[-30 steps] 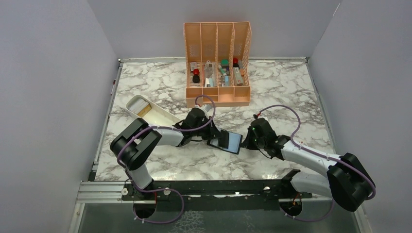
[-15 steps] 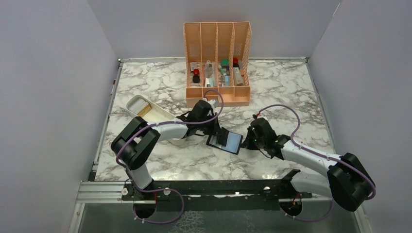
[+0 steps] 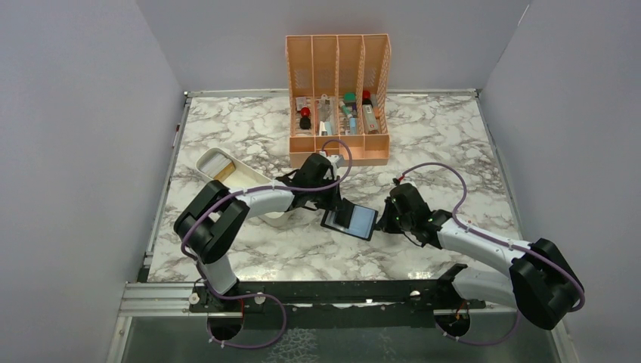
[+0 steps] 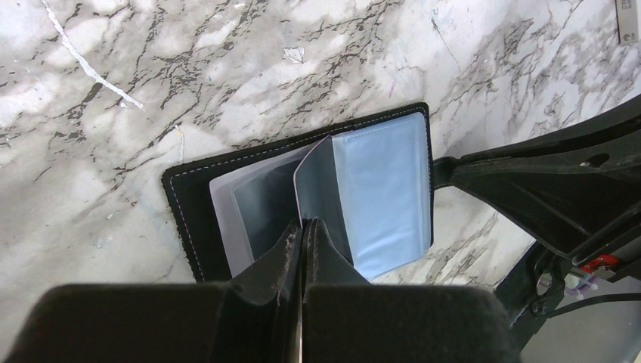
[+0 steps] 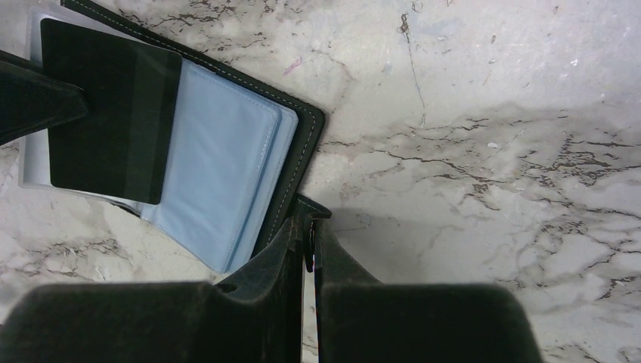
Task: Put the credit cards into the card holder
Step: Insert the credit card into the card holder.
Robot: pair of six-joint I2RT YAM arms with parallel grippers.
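Black-fingered, your left pincer (image 4: 304,227) is pressed fully together at the lower edge of a dark card over the black folding card holder (image 4: 189,198), which lies open with pale blue pockets on the marble worktop (image 4: 113,91). Your right pincer (image 5: 308,231) pinches its edge tab (image 5: 312,209).

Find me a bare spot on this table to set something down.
Bare table lies right of the organiser toward the wall, in the back left corner behind the tray, and along the near edge between the arm bases. The middle is crowded: left gripper with a dark card and right gripper both meet at the card holder.
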